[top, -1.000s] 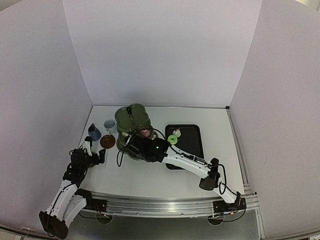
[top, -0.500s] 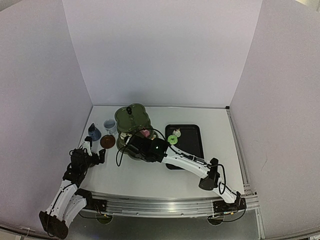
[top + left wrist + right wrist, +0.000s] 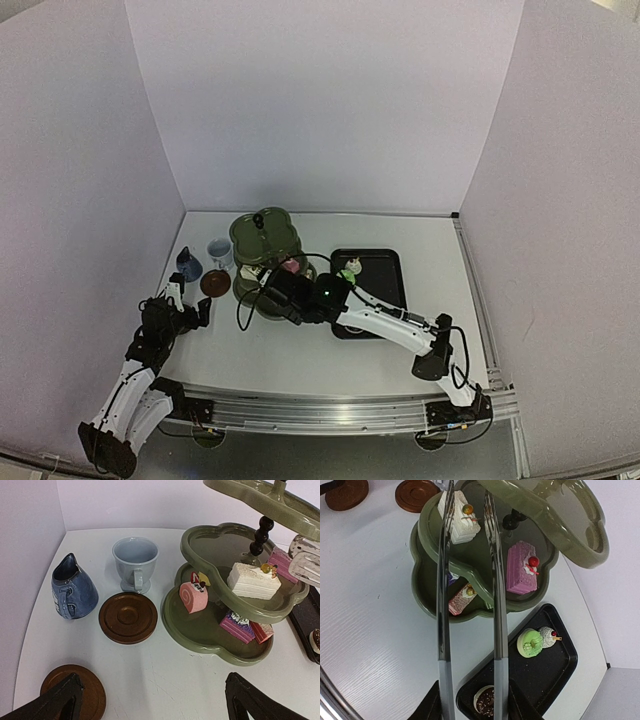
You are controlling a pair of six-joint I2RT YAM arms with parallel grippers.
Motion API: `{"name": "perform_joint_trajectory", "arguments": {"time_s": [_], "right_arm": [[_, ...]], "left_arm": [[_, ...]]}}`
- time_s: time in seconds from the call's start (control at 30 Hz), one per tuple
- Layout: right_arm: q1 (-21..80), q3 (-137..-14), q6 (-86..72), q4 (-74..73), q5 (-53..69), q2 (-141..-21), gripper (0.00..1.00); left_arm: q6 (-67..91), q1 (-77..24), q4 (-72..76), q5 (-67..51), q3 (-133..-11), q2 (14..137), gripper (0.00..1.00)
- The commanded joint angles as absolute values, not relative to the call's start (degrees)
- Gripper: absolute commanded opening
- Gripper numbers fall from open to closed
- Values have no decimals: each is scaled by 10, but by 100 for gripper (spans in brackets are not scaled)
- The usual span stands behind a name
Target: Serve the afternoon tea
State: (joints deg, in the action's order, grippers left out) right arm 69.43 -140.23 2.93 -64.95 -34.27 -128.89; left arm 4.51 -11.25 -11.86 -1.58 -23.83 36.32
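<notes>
Top external: right arm (image 3: 390,325) extended leftward, right gripper (image 3: 470,705) clamping tongs (image 3: 442,605), blades parted over three-tier stand (image 3: 265,237), rear left on table (image 3: 300,355). Left gripper (image 3: 155,700) spread wide, empty, beside saucer (image 3: 72,692).

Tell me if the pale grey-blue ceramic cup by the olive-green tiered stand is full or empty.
Empty: the left wrist view looks into the pale grey-blue cup and shows only its bare inside.
</notes>
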Motion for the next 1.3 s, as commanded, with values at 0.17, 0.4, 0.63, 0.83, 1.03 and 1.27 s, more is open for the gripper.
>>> {"name": "perform_joint_trajectory", "arguments": {"time_s": [0.17, 0.4, 0.63, 0.83, 1.03, 1.27], "right_arm": [[694, -1292, -44, -629, -306, -1144, 35], [686, -1195, -73, -625, -264, -1067, 35], [629, -1082, -147, -625, -274, -989, 35], [534, -996, -201, -624, -264, -936, 37], [475, -973, -183, -622, -236, -957, 38], [448, -964, -179, -607, -162, -1003, 39]], "left_arm": [[49, -109, -97, -26, -231, 363, 99], [49, -109, -95, -28, -231, 365, 99], [49, -109, -96, -29, -232, 366, 99], [48, -109, -95, -30, -231, 367, 99], [47, -109, -95, -29, -231, 368, 99], [45, -109, -97, -24, -231, 366, 99]]}}
